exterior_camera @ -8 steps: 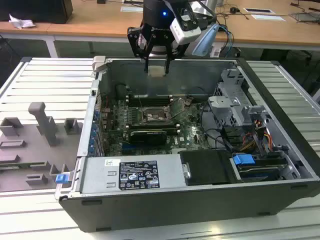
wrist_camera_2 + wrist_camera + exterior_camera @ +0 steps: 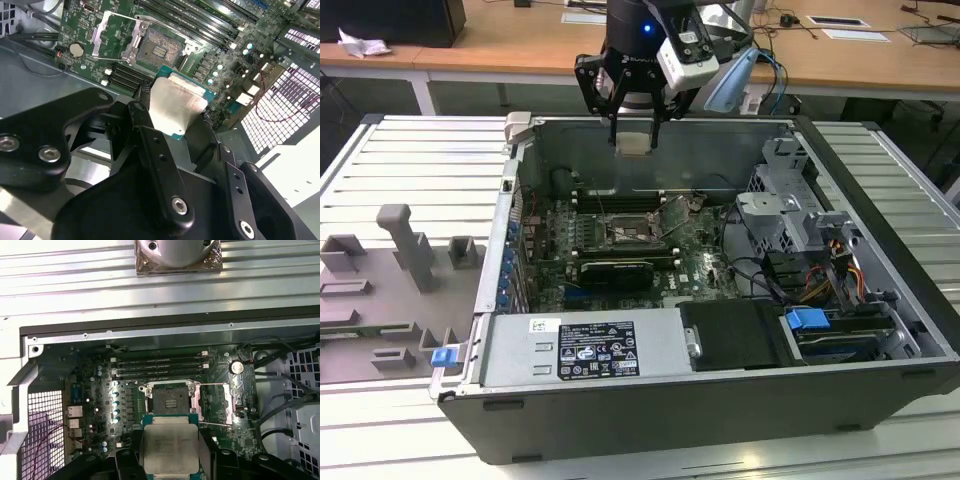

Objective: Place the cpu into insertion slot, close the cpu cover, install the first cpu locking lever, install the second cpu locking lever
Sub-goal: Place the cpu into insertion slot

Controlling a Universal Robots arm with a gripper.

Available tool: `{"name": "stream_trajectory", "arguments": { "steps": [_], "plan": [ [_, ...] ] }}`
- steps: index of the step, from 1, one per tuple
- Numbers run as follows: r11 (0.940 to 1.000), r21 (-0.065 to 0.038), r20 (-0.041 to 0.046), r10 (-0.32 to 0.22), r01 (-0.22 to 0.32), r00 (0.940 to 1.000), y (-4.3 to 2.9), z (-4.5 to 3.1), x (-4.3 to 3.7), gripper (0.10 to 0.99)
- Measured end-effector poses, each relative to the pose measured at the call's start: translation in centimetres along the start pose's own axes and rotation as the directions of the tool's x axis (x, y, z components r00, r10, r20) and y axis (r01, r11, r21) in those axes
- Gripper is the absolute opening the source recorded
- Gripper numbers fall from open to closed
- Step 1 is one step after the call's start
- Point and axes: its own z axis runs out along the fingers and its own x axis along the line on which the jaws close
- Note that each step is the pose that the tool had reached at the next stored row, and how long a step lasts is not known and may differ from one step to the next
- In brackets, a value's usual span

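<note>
1. Above the open case (image 2: 720, 425), the cpu (image 2: 169, 447) is clamped between the jaws of the gripper (image 2: 636, 140), well clear of the insertion slot (image 2: 167, 401).
2. Were it lowered tilted or off-centre, the slot could be damaged.

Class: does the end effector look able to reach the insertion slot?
Probably yes: the end effector holds the cpu above the open case, the cpu cover stands open, and nothing covers the insertion slot.
</note>
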Motion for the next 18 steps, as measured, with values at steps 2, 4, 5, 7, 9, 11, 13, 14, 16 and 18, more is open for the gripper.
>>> {"name": "stream_trajectory", "arguments": {
  "steps": [2, 4, 5, 7, 9, 11, 13, 14, 16, 18],
  "plan": [
    [1.0000, 0.000, -0.0001, 0.000, 0.000, 1.0000, 0.00, 0.01, 0.00, 0.529],
    [1.0000, 0.000, -0.0001, 0.000, 0.000, 1.0000, 0.00, 0.03, 0.00, 0.529],
    [1.0000, 0.000, -0.0001, 0.000, 0.000, 1.0000, 0.00, 0.03, 0.00, 0.529],
    [1.0000, 0.000, 0.0006, 0.007, -0.007, 1.0000, 0.00, 0.05, -0.01, 0.529],
    [0.9998, 0.000, 0.0019, 0.022, -0.022, 0.9998, -0.01, 0.09, 0.00, 0.529],
    [0.9986, -0.001, 0.0045, 0.052, -0.052, 0.9986, -0.01, 0.14, 0.00, 0.529],
    [0.9963, -0.002, 0.0076, 0.086, -0.086, 0.9963, -0.01, 0.17, -0.01, 0.529],
    [0.9953, -0.002, 0.0085, 0.097, -0.097, 0.9952, -0.02, 0.18, -0.01, 0.529],
    [0.9929, -0.003, 0.0104, 0.119, -0.119, 0.9929, -0.02, 0.19, -0.01, 0.529],
    [0.9909, -0.003, 0.0118, 0.135, -0.135, 0.9908, -0.02, 0.21, -0.01, 0.529]
  ]
}}
